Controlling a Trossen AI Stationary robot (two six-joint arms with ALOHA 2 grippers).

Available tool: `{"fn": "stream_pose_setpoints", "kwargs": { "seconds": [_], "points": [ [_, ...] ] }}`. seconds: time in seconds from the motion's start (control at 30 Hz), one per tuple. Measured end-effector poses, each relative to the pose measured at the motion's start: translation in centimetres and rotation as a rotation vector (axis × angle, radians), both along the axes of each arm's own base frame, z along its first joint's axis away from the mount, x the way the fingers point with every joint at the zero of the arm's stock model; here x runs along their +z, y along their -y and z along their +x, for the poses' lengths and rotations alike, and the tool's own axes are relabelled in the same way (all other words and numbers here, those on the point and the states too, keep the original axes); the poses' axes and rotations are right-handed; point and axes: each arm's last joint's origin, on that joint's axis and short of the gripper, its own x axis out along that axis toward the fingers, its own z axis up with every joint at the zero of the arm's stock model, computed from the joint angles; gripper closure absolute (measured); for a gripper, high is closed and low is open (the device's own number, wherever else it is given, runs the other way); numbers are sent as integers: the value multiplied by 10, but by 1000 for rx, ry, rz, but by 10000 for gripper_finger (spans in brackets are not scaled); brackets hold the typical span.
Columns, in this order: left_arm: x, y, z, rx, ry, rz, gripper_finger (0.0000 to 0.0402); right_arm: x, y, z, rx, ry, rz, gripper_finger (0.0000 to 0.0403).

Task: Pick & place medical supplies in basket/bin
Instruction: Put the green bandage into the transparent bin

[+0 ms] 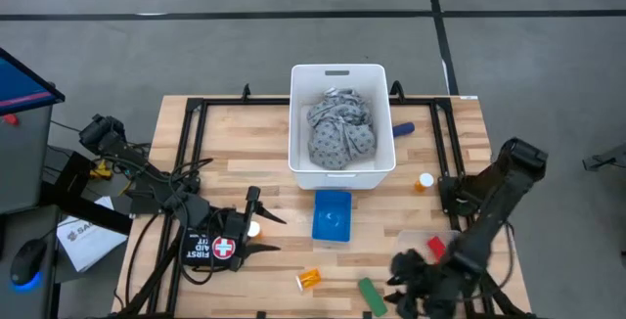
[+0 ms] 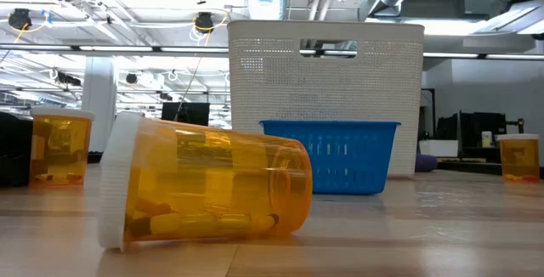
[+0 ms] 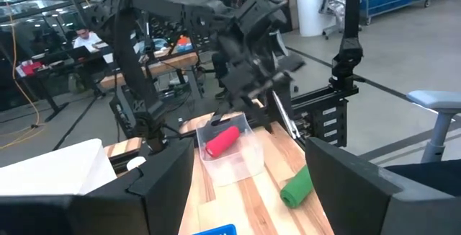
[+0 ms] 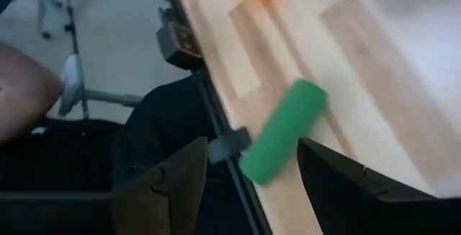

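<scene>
A grey patterned cloth [image 1: 340, 128] lies in the white bin [image 1: 305, 167]. One orange pill bottle [image 1: 308, 280] lies on its side near the table's near edge. A second [image 1: 424, 180] stands right of the bin. A third, white-capped [image 1: 253, 229], stands below my left gripper [image 1: 271, 231], which is open and points toward the right edge. My right gripper [image 4: 245, 177] is open, and the green stick [image 4: 282, 140] lies flat just ahead of its gap. A red stick [image 3: 222, 140] lies in a clear tray [image 3: 238, 164]. A blue stick [image 1: 403, 128] lies beside the bin. My left gripper has the third bottle's white cap [image 3: 135, 164] well below its fingers [image 3: 162, 174], outside the gap.
A small blue basket [image 1: 333, 216] sits in front of the white bin. A black first aid pouch [image 1: 210, 249] lies under my left arm. Black frame rails [image 1: 445, 143] run along both sides of the table. In the low view the lying bottle [image 2: 204, 190] fills the foreground.
</scene>
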Motion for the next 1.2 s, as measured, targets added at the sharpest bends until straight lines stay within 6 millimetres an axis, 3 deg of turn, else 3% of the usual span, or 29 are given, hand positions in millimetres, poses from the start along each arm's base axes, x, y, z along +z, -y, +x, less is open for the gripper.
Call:
{"fn": "stream_pose_setpoints", "kwargs": {
  "seconds": [0.3,0.5,0.67,0.83,1.2],
  "points": [
    [0,0,0,0,-1,-2,143,-18,-1,57,107,-183,-9,191],
    [0,0,0,0,-1,-5,143,-26,-20,84,137,-306,-85,191],
    [0,0,0,1,0,-7,143,-49,-34,95,172,-439,-131,191],
    [-1,1,1,1,0,-8,143,-72,-31,95,156,-604,-235,191],
    [0,1,1,1,1,-9,143,-74,-30,104,163,-545,-247,191]
  ]
}}
